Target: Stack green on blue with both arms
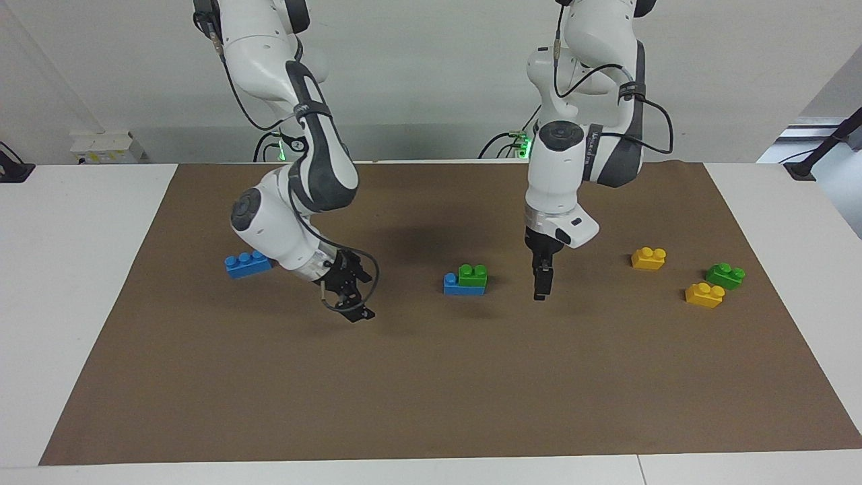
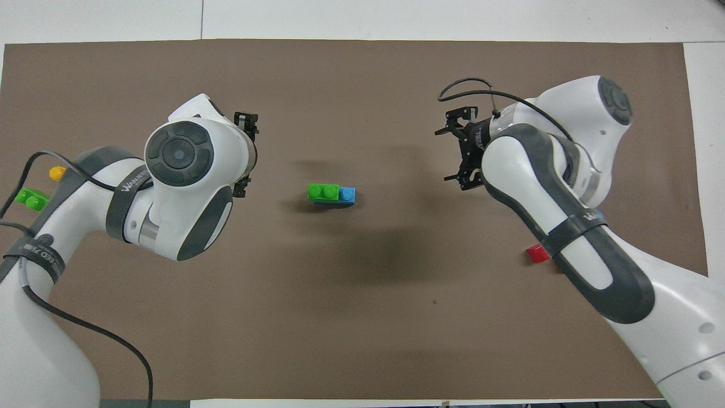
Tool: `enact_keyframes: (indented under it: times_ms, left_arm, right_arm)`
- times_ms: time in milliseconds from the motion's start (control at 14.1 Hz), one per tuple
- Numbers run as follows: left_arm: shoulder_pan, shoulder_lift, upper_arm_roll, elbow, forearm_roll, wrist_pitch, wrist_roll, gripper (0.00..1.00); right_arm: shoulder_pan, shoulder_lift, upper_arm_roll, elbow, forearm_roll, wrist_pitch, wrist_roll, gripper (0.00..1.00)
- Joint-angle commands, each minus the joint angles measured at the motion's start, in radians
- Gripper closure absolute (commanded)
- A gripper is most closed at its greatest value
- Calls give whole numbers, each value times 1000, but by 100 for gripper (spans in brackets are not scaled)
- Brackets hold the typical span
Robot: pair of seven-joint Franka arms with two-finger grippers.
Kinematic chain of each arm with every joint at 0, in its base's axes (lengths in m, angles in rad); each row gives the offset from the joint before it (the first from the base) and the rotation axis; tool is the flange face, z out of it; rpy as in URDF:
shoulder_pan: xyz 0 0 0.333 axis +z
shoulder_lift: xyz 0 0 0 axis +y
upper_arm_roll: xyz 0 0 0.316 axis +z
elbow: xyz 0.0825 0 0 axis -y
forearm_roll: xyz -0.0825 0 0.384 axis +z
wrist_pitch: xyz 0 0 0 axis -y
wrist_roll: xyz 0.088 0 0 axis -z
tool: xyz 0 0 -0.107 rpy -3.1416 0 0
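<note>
Mid-mat: green [image 1: 473,274] sits on blue [image 1: 464,285], so we judge stacking done | left gripper [image 1: 541,286] beside it, holding nothing, spread wide | right gripper [image 1: 351,298] spread wide, empty | retreat left.

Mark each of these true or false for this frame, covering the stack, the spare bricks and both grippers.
1. A green brick sits on a blue brick. True.
2. The green brick covers all three blue studs. False: one blue stud stays bare.
3. The left gripper holds a brick. False: it holds nothing, beside the stack.
4. Two yellow bricks lie toward the left arm's end. True.
5. The right gripper grips the other blue brick. False: it hangs apart from it.
</note>
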Motion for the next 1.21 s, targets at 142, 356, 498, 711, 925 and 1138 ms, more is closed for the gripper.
enact_keyframes:
  times_ms: [142, 356, 498, 711, 925, 1138]
  left_arm:
    - [138, -9, -4, 25, 15, -12, 381, 0]
    - [209, -14, -4, 46, 15, -20, 637, 0]
    - [244, -30, -4, 50, 15, -26, 797, 0]
    - [252, -53, -1, 62, 14, -83, 986, 0]
    - [284, -82, 1, 99, 6, -187, 1252, 0]
    - [323, -93, -2, 175, -64, -326, 1532, 0]
  right_arm:
    - [-152, -135, 12, 30, -206, -219, -398, 0]
    - [-193, -192, 13, 82, -341, -337, -593, 0]
    - [-199, -244, 12, 95, -390, -400, -758, 0]
    - [-202, -319, 12, 96, -459, -456, -979, 0]
    - [-228, -345, 12, 115, -492, -546, -1232, 0]
    - [-244, -330, 13, 168, -541, -595, -1264, 0]
